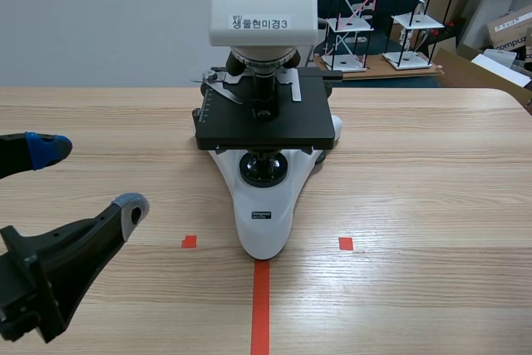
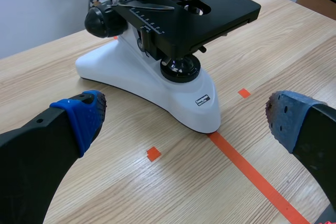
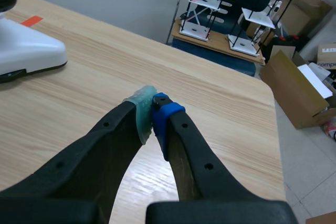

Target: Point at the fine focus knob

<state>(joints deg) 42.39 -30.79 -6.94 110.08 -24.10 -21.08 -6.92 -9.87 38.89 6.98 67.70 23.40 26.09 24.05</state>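
A white and black microscope (image 1: 262,205) stands at the table's middle, its base foot on the red tape line. In the left wrist view a large black focus knob (image 2: 102,20) shows on the microscope's side, behind the stage (image 2: 210,11); I cannot tell a separate fine knob from it. My left gripper (image 1: 90,179) hovers open to the left of the base, and in its own view the left gripper (image 2: 186,119) faces the base foot from a short way off. My right gripper (image 3: 153,111) is shut on nothing, out to the right of the microscope base (image 3: 26,53), over bare wood.
The wooden table (image 1: 432,205) carries small red tape squares (image 1: 346,244) beside the base. Beyond the far edge are wire shelf models (image 1: 416,14) and cardboard boxes (image 3: 299,93) on the floor. The table's right edge lies close past my right gripper.
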